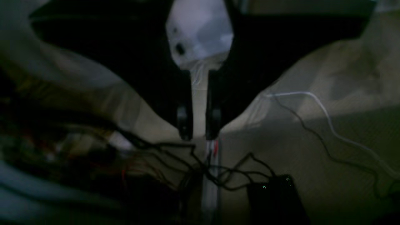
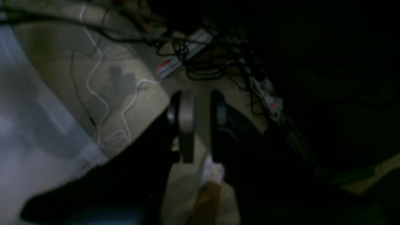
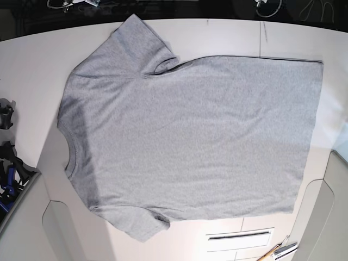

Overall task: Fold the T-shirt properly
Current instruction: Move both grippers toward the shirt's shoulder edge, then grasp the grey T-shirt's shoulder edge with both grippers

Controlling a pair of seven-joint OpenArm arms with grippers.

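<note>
Table (image 3: 228,38): white surface with rounded cut-outs along its near edge; it carries the whole garment.
T-shirt (image 3: 196,141): heather-grey, spread flat over the middle of the table, plain side up. The ribbed neck (image 3: 67,142) points to the base view's left and the hem to its right. One sleeve lies toward the far edge, the other toward the near edge. A small crease sits at the far sleeve's armpit. No arm touches the fabric in the base view.
Floor (image 1: 312,150): pale, dimly lit, seen in both wrist views.
Cables (image 1: 218,168): a dark tangle on the floor, with one white lead (image 1: 328,118) running off to the side.
Power strip (image 2: 181,56): white, lying among the cables in the right wrist view.
Left gripper (image 1: 199,128): hangs above the floor; fingers parallel with a narrow gap between them, nothing between them.
Right gripper (image 2: 200,122): also above the floor; fingers slightly parted, a somewhat wider gap, nothing gripped.
Tools (image 3: 278,251): a wooden-handled item and a light one beside it at the table's near edge, too small to identify.
</note>
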